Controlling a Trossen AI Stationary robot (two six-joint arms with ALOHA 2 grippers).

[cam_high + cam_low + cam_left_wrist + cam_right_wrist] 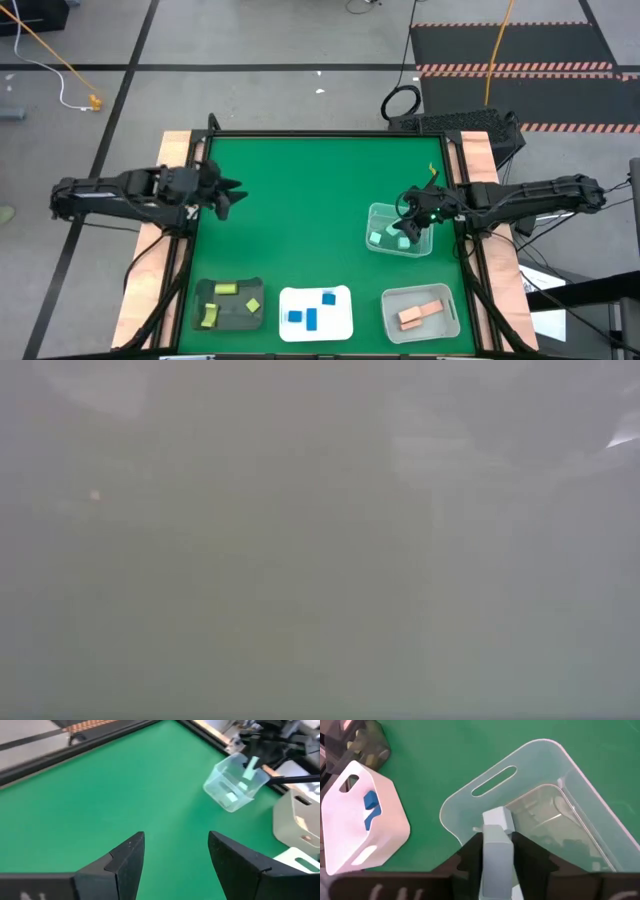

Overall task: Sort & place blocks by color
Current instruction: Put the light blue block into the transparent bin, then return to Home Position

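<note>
The right gripper (496, 851) is pinching a light, rigid mint-teal bar (496, 847) by its flat sides over the clear tray (380, 213); the left gripper (176, 852) is moving, fingers spread.

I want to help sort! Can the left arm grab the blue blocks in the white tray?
Probably yes. The left gripper hangs open over bare green mat, and the blue blocks lie uncovered in the open-topped white tray, with nothing in between.

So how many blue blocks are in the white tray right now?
3, all in the white tray: blue blocks at its upper right, left and centre. None seems hidden.
</note>
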